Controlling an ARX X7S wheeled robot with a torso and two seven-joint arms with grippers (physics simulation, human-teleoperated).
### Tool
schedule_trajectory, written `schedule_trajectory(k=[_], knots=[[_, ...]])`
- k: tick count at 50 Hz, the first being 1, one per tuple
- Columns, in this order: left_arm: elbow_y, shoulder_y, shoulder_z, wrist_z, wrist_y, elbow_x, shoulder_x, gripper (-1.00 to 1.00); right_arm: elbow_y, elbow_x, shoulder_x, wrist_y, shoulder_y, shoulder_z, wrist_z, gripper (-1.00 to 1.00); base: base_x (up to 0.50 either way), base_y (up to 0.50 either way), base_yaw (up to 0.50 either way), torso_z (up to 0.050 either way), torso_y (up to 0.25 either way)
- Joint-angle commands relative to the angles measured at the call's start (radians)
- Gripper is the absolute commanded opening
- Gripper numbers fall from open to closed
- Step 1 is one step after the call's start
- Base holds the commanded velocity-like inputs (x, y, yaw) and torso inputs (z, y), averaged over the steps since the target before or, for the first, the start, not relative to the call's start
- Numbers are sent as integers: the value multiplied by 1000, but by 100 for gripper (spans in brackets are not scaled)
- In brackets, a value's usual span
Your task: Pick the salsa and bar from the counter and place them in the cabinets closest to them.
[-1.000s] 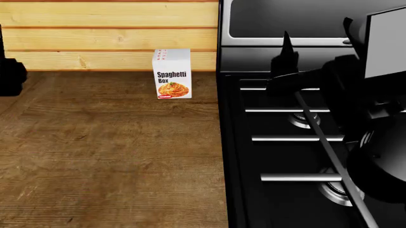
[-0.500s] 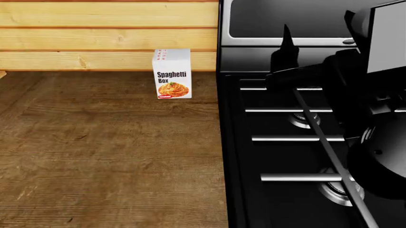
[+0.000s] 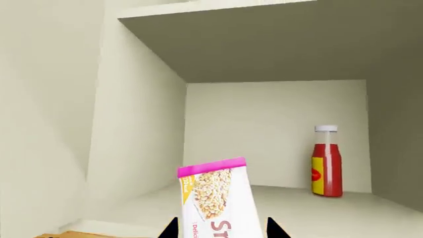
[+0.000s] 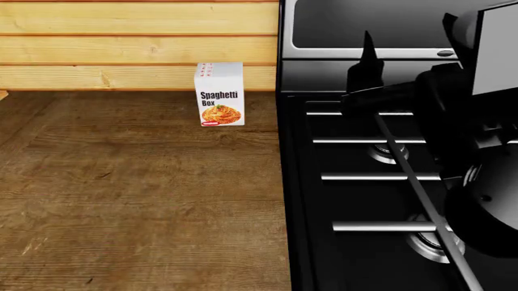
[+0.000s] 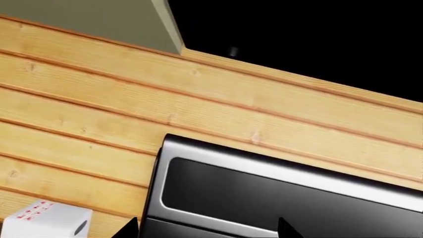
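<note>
Bar [image 3: 215, 198] upright, long axis vertical

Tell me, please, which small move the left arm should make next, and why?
Probably ease forward into the open cabinet and lower the bar onto its shelf. The left gripper holds the bar in front of the opening, not yet over the shelf. The shelf is bare beside the red bottle.

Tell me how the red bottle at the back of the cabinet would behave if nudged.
The red bottle is tall and narrow with a small base, so it would probably tip rather than slide. Once down, its round body would likely roll.
</note>
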Motion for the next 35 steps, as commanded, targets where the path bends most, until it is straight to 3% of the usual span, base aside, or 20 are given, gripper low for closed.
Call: schedule_trajectory(k=[1, 14, 24, 28, 35], knots=[[-194, -59, 27, 186, 5, 220, 135, -100, 0, 5, 5, -2, -1, 2, 6, 100, 0, 0, 0, 0, 0], [-482, -71, 69, 421, 74, 475, 299, -100, 7, 3, 5, -4, 6, -1, 2, 100, 0, 0, 0, 0, 0], [-811, -79, 110, 640, 214, 688, 481, -100, 3, 18, 8, 3, 12, 1, 15, 100, 0, 0, 0, 0, 0], [-940, -81, -29, 746, 197, 898, 565, -100, -2, 21, 12, 0, 4, 4, 19, 100, 0, 0, 0, 0, 0], [-1069, -82, -431, 964, 147, 1448, 720, -100, 1, 15, 11, -5, 2, 0, 16, 100, 0, 0, 0, 0, 0]])
